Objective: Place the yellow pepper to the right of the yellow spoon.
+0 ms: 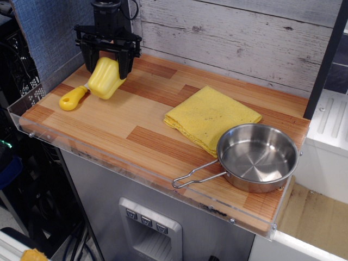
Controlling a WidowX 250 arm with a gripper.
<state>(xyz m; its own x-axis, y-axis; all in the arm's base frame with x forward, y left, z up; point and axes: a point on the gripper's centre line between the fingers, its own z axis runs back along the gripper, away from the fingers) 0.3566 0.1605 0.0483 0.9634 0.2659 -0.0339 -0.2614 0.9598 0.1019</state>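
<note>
Nearest to us, at the front right corner of the wooden counter (109, 117), sits a steel pan (257, 157), its wire handle reaching left along the clear acrylic lip. It lies well apart from the work, so we judge it plays no part here. Just behind it, touching or nearly touching its rim, a folded yellow cloth (212, 117) lies flat near the middle of the board, also clear of the task area.

Further back on the left, the yellow spoon (73, 98) lies slanted, its chunky handle with the hole toward the front left edge and its pale grey blade running back and right, where the pepper hides its tip from us.

At the far left, before the grey plank wall, the black gripper (107, 64) hangs from above with its fingers closed on the upper part of the yellow pepper (106, 79). The pepper tilts, its lower end low over the board just right of the spoon's handle; we cannot tell whether it touches the wood or the blade. We read that grip as a carry kept firm until the pepper has support. To us the placement looks nearly done, and the pepper may need to sit slightly further right to be clear of the blade.
</note>
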